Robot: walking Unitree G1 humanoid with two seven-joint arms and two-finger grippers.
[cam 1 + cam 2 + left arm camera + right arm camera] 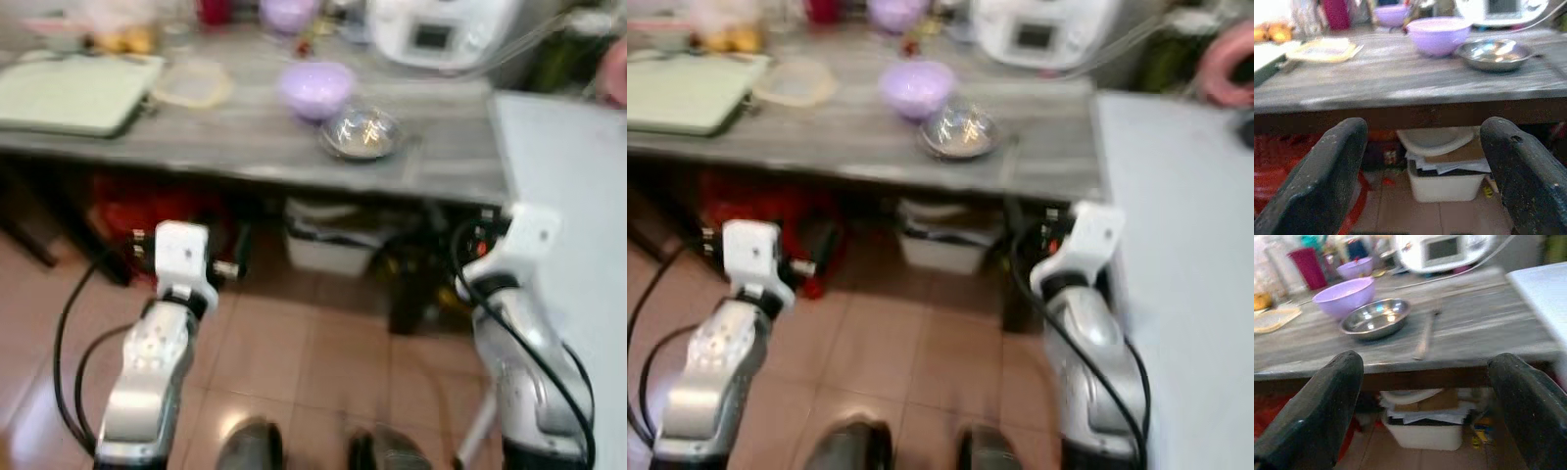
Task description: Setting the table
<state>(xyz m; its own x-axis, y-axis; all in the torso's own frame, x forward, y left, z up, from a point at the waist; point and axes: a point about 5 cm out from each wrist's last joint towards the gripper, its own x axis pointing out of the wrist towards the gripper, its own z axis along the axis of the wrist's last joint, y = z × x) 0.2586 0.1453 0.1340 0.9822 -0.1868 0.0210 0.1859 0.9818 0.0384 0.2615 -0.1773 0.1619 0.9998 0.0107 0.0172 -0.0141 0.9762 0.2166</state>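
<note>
A grey wooden table [245, 147] stands ahead of me. On it sit a purple bowl [315, 88] and, just right of it, a shiny steel bowl [361, 133]. A thin utensil [1425, 335] lies beside the steel bowl. Both arms are held out low in front of the table's near edge, left arm [157, 343] and right arm [514, 333]. My left gripper [1422, 147] is open and empty, aimed under the tabletop. My right gripper [1425, 377] is open too, level with the table edge, with nothing between its fingers.
A pale green tray [73, 93] and a clear lid [193, 83] lie at the table's left. A white appliance [441, 29] stands at the back. A white surface [568, 196] adjoins on the right. Under the table are a white bin [328, 245] and red items [147, 211].
</note>
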